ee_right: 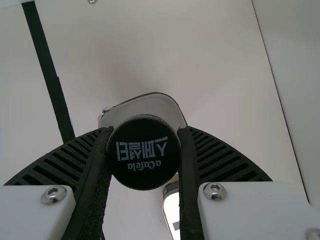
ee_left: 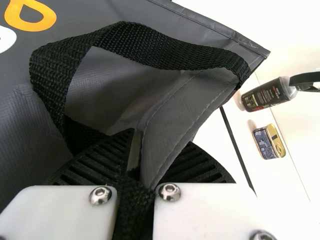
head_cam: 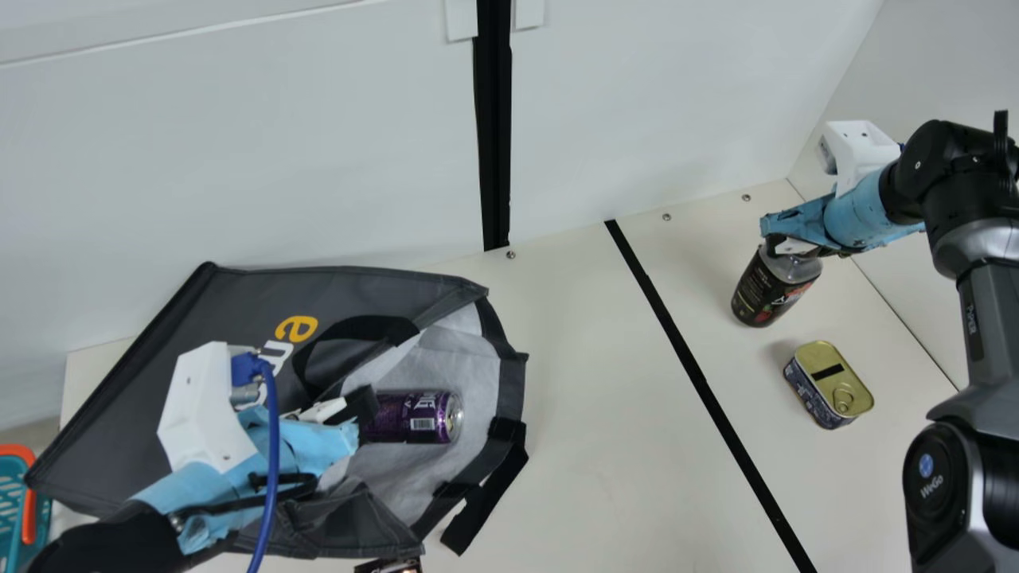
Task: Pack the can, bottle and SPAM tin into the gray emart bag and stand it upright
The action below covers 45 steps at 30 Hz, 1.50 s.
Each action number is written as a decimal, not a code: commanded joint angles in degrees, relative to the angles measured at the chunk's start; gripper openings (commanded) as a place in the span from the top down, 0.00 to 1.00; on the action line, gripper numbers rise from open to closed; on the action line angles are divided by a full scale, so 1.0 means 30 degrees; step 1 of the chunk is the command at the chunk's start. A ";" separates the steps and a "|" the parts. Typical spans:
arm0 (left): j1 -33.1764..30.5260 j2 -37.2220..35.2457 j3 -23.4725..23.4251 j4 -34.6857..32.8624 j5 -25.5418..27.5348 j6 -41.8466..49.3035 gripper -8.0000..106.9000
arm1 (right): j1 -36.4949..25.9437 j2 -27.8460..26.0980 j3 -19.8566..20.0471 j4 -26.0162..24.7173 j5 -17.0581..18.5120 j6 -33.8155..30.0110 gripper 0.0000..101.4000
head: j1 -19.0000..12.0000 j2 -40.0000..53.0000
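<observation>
Overall: 1 can (head_cam: 410, 416) in 1 bag (head_cam: 239, 302), L hand (head_cam: 365, 407) clamped on rim (ee_left: 172, 135); R hand (head_cam: 788, 243) clamped on 1 btl. (head_cam: 766, 294), nr. 1 tin (head_cam: 829, 386).

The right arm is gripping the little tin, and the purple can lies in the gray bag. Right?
Not the tin, which sits on the table: the right gripper holds the bottle by its cap, as the right wrist view shows. The purple can does lie in the gray bag.
</observation>
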 commanded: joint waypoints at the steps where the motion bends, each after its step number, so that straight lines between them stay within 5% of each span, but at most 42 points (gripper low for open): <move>1: 0.0000 0.0000 0.0000 0.0000 0.0000 0.0000 1.00 | 0.0094 -0.0127 0.0056 0.0161 -0.0045 -0.0156 1.00 | -0.0433 -0.0046; 29: 0.0000 0.0000 0.0000 0.0000 0.0000 0.0000 1.00 | 0.3407 -0.3934 0.3450 0.0983 -0.0326 -0.2502 1.00 | -0.0433 -0.0046; 45: 0.0000 0.0000 0.0000 0.0000 0.0000 0.0000 1.00 | 0.5601 -0.6305 0.5405 0.2434 0.0855 -0.3101 1.00 | -0.0433 -0.0046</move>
